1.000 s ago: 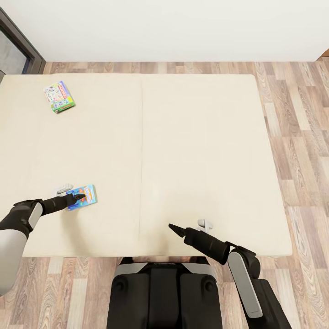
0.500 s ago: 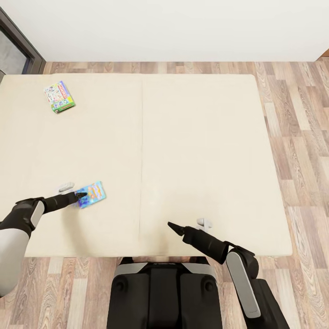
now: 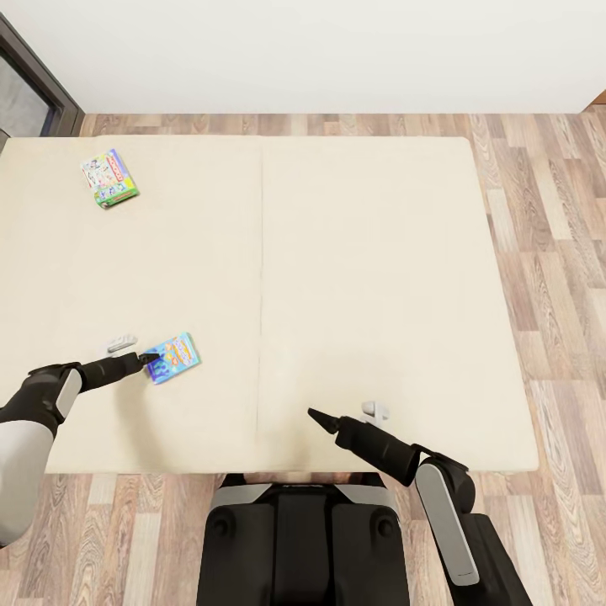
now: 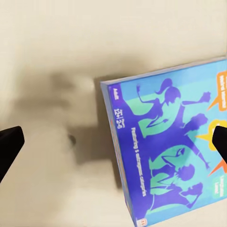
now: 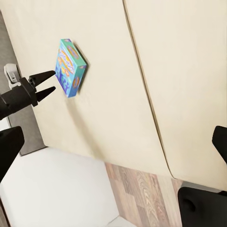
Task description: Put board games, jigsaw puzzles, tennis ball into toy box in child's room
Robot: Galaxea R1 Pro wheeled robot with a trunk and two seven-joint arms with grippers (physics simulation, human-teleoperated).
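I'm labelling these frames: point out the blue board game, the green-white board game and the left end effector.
blue board game (image 4: pixel 165 156): left wrist view, middle of its printed cover.
green-white board game (image 3: pixel 109 178): head view, centre of its cover.
left end effector (image 3: pixel 151 360): head view, between its fingertips.

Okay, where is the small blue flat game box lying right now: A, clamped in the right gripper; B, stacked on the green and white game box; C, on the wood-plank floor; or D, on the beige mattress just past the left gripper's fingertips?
D: the small blue game box lies flat on the beige mattress just past the left gripper, whose fingers are spread.
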